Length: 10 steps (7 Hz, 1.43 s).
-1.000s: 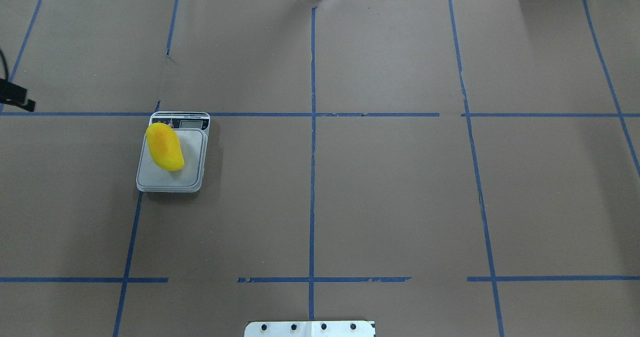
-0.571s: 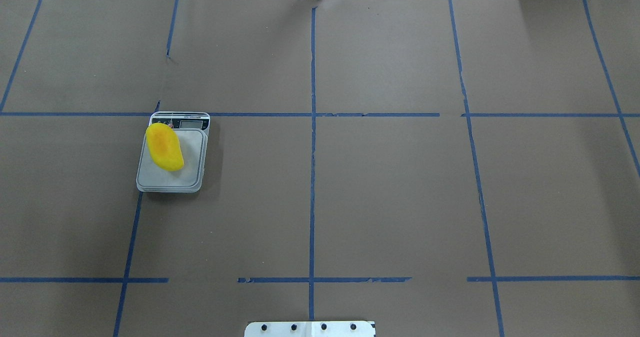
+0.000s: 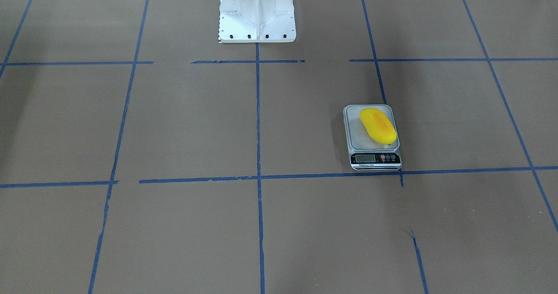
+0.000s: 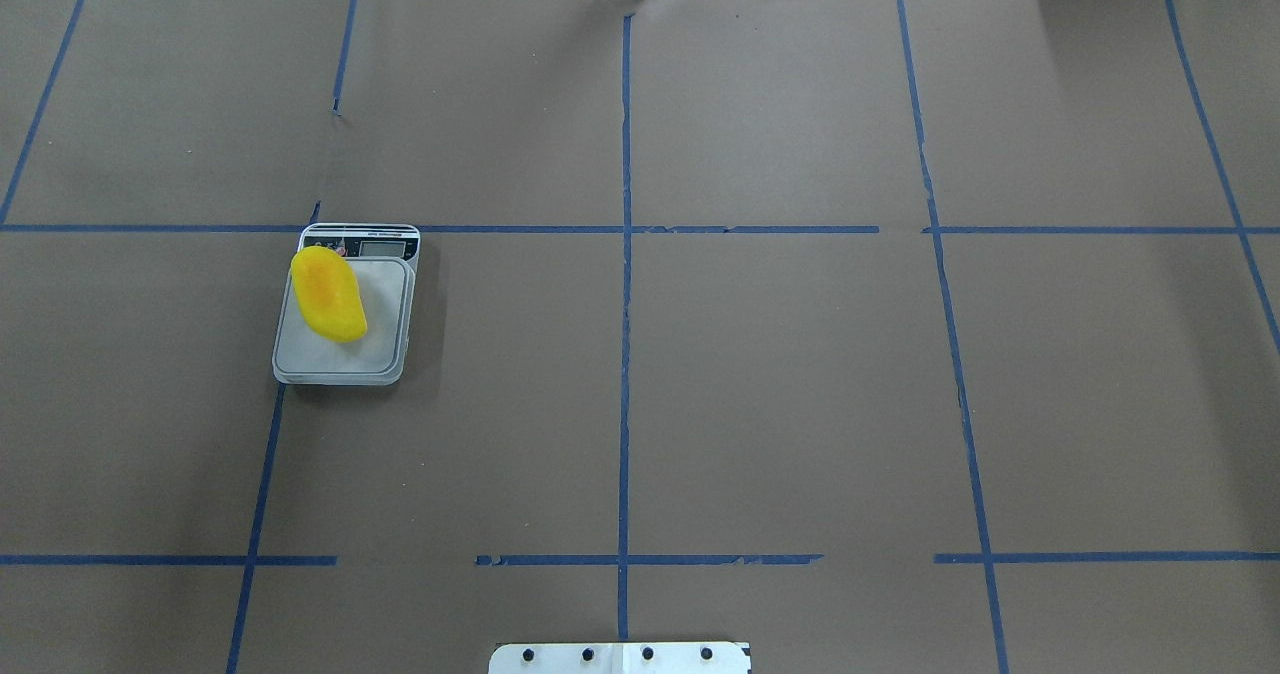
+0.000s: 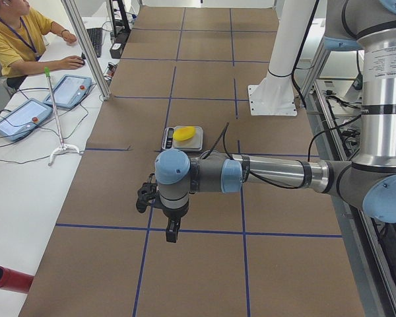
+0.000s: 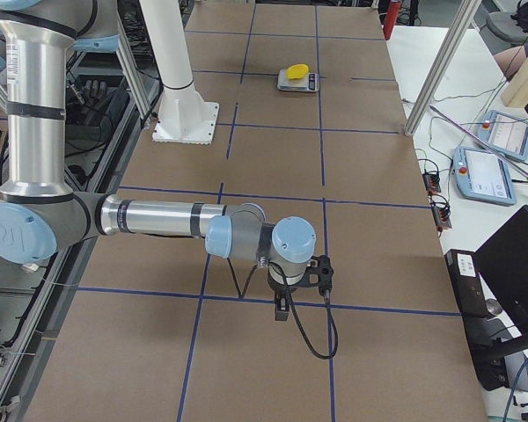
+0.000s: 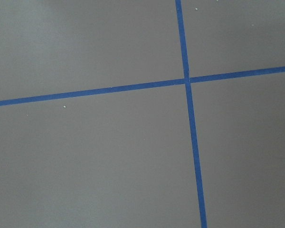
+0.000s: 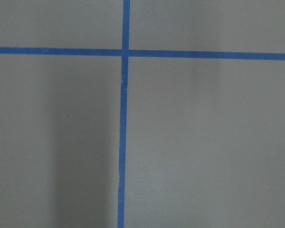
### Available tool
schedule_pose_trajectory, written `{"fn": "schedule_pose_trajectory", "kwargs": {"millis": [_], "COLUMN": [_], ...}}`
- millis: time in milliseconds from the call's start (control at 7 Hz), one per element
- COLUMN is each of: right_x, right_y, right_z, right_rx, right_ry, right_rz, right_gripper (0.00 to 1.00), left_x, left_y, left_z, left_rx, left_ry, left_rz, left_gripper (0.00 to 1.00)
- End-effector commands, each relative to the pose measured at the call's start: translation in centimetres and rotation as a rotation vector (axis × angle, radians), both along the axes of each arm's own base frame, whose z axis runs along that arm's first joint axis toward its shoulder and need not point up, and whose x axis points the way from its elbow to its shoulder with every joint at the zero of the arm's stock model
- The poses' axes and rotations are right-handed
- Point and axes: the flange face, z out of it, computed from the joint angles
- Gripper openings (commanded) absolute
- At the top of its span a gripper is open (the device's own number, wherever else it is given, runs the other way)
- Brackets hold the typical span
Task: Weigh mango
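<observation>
Left end effector [image 5: 173, 232], black two-finger unit, hangs pointing down over a blue tape crossing, well apart from the scale. Released or clenched: can't tell, it only shows in the side view. Same for my right end effector [image 6: 282, 309], over the other end of the desk; can't tell its state either.

Smooth yellow mango with orange blush [image 4: 328, 294] lies on its side on the small grey digital scale [image 4: 385, 354]. It sits diagonally on the platform, toward the scale's left edge, one end by the display strip. The reading is too small to make out.

The scale stands on the brown paper-covered desk with blue tape grid [image 4: 780, 384], in my left half. Both wrist cameras show only paper and tape.
</observation>
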Motion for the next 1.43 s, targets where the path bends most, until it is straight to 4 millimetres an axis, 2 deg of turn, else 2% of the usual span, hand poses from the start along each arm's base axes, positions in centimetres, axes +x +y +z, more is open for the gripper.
{"fn": "schedule_pose_trajectory", "kwargs": {"millis": [0,286,714,1286], "right_x": [0.0,0.0,0.0,0.0], "right_y": [0.1,0.1,0.1,0.0], "right_z": [0.1,0.1,0.1,0.0], "right_rx": [-0.001,-0.001,-0.001,0.000], "right_ry": [0.000,0.000,0.000,0.000], "right_rz": [0.000,0.000,0.000,0.000], "right_gripper": [1.00,1.00,1.00,1.00], "left_x": [-0.1,0.0,0.1,0.2], "left_y": [-0.4,-0.5,0.4,0.7], "left_z": [-0.8,-0.1,0.9,0.7], "left_rx": [0.046,0.026,-0.118,-0.136], "left_ry": [-0.002,-0.002,0.008,0.011], "left_rz": [0.000,0.007,0.008,0.010], "left_gripper": [1.00,1.00,1.00,1.00]}}
